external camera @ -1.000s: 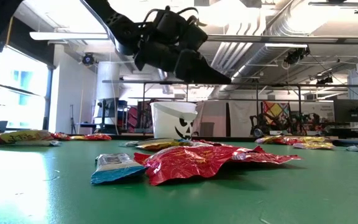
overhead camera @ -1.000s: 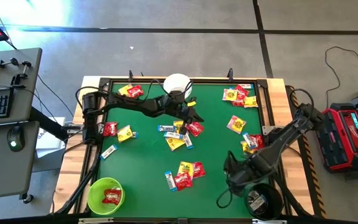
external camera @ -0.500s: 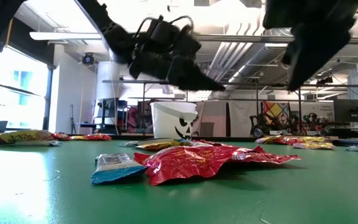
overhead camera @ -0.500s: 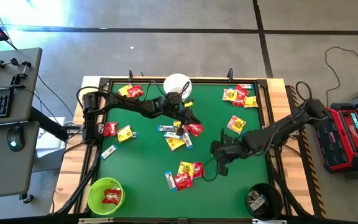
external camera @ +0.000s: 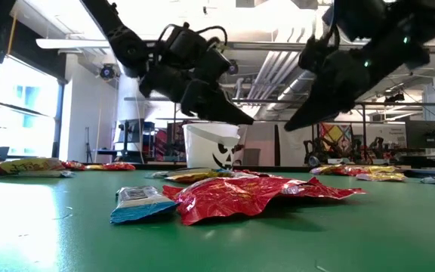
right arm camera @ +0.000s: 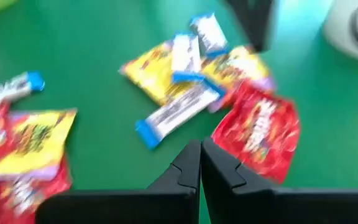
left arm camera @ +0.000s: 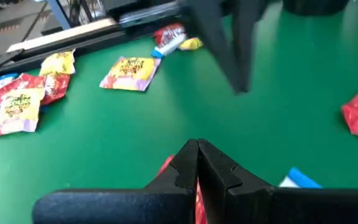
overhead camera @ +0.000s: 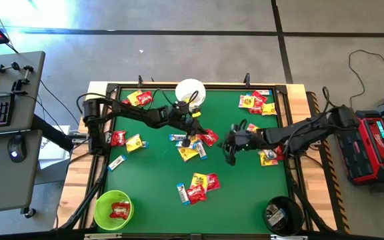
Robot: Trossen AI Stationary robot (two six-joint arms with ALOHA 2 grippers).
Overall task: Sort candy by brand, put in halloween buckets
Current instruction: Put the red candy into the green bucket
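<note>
Candy lies scattered on the green table [overhead camera: 152, 180]: a centre cluster [overhead camera: 192, 143] of red, yellow and white-and-blue pieces, and another cluster [overhead camera: 199, 185] nearer the near edge. My left gripper [overhead camera: 195, 131] is shut and hovers above the centre cluster, just near of the white bucket [overhead camera: 190, 91]. My right gripper [overhead camera: 229, 148], also shut, hovers right of that cluster. In the right wrist view a red packet [right arm camera: 260, 134] and a white-and-blue bar [right arm camera: 176, 112] lie ahead. The lime green bucket [overhead camera: 113, 210] holds a red packet. The black bucket [overhead camera: 280, 215] stands at the near right corner.
More candy lies at the far right [overhead camera: 255, 103], far left [overhead camera: 140, 99], left [overhead camera: 127, 140] and right [overhead camera: 269, 155] of the table. A raised dark frame runs along the table's edges. Bare green lies between the centre cluster and the green bucket.
My right gripper has swung from beside the black bucket at the near right corner toward the far edge and the left, to the middle of the table, staying shut. My left gripper has shifted a little toward the left above the centre cluster.
</note>
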